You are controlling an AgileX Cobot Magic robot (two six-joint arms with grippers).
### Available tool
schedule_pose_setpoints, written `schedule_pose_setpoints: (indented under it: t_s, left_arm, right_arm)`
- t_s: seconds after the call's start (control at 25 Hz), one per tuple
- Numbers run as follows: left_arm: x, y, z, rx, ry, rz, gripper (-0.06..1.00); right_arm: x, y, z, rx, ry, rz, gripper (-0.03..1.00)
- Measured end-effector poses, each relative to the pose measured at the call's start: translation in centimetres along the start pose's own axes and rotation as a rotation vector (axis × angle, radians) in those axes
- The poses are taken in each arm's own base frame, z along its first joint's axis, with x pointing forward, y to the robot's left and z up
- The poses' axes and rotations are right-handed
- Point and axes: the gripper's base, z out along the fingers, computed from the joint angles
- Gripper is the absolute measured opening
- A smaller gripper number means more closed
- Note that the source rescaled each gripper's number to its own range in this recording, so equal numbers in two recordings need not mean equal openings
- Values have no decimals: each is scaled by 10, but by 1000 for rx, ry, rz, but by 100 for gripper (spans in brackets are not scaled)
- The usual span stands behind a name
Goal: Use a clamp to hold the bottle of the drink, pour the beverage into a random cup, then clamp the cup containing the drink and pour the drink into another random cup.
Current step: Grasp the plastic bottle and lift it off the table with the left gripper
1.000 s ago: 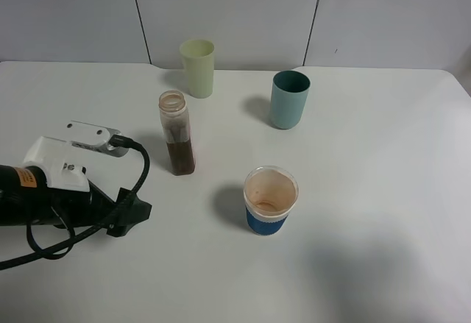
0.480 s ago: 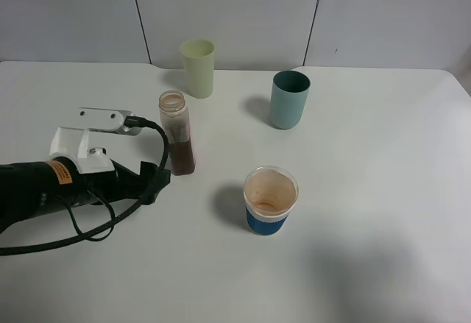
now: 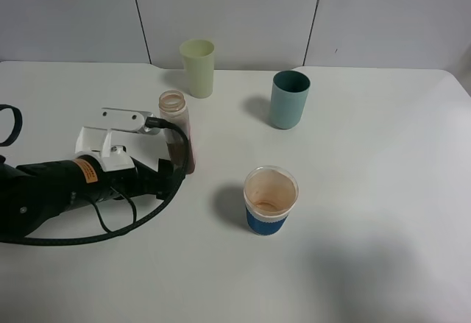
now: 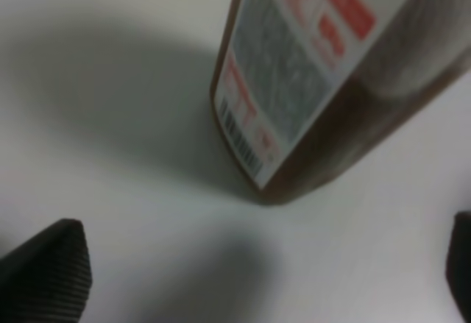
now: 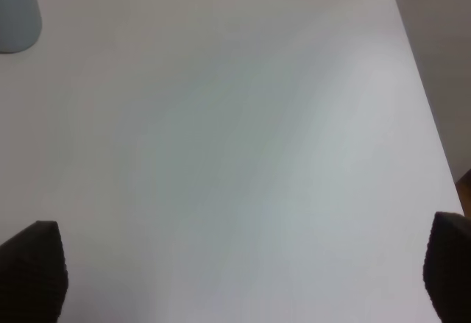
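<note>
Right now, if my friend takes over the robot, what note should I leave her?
Left end effector: open, close to the bottle, not gripping.
Right end effector: open, empty.
Things: bottle upright, brown drink inside; blue-banded cup and teal tumbler upright, apart.
Done: nothing grasped yet.
Left: grip bottle, pour into blue-banded cup, then pour that cup into teal tumbler.

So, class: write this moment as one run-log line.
step: pre-grasp | left gripper: open, facing bottle | bottle: upright, ungripped | right gripper: open, empty
</note>
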Motion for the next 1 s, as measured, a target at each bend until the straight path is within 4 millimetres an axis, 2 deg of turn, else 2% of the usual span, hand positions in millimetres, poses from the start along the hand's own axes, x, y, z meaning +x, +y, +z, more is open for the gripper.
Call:
schedule_pose_setpoints:
  t_s: [0.2, 0.76, 1.0]
  left_arm:
    - [-6, -4, 8, 6, -21, -24, 93]
    - [-6, -24, 7, 76, -95, -41, 92]
    - [9, -20, 22, 72, -102, -1, 87]
  right_arm:
    - [0, 0, 0, 0, 0, 0, 90]
    - [0, 0, 0, 0, 0, 0, 90]
    - [0, 0, 0, 0, 0, 0, 90]
